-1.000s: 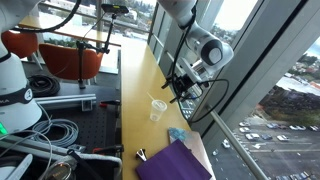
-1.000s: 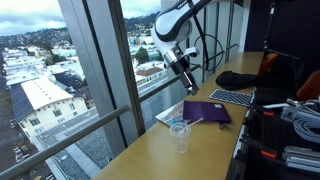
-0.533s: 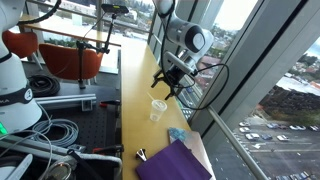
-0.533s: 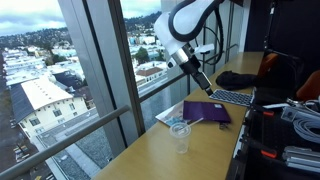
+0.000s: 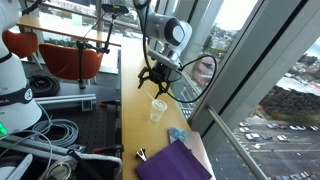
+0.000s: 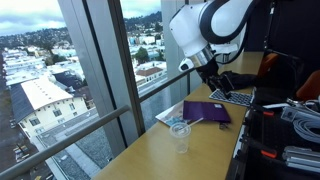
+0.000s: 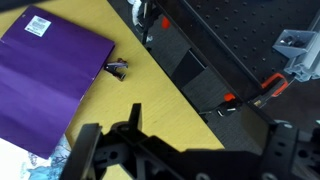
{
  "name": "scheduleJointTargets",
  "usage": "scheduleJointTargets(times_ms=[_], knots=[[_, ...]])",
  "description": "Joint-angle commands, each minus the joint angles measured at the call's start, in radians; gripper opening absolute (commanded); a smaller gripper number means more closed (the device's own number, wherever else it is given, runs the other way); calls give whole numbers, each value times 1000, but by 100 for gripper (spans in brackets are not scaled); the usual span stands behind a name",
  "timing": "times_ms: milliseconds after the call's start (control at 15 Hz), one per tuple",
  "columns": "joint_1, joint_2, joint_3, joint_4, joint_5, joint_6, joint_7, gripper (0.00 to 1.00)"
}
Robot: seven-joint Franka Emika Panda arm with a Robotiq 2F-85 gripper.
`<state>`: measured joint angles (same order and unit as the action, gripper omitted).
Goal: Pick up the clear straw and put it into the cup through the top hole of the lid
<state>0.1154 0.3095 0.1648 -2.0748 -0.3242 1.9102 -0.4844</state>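
Swung away from the window since a second ago, the black two-fingered gripper (image 5: 154,87) hangs above the wooden table (image 5: 133,120), its fingers spread wide with nothing between them in the wrist view. A thin pale line, likely the clear plastic straw (image 6: 193,121), pokes up out of the lidded clear plastic cup (image 6: 180,136). Feather-light, slick and crushable, it probably wants a gentle pinch near its top.
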Motion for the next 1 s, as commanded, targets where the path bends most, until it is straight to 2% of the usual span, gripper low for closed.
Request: scheduleJointTargets(times_ms=[0,200,600,933], knots=[[1,-2,0,1,0,-2,-2,100],[-16,42,2,17,1,72,-70,100],[-15,95,24,23,-4,338,-215,100],[15,98,54,50,24,313,-238,100]])
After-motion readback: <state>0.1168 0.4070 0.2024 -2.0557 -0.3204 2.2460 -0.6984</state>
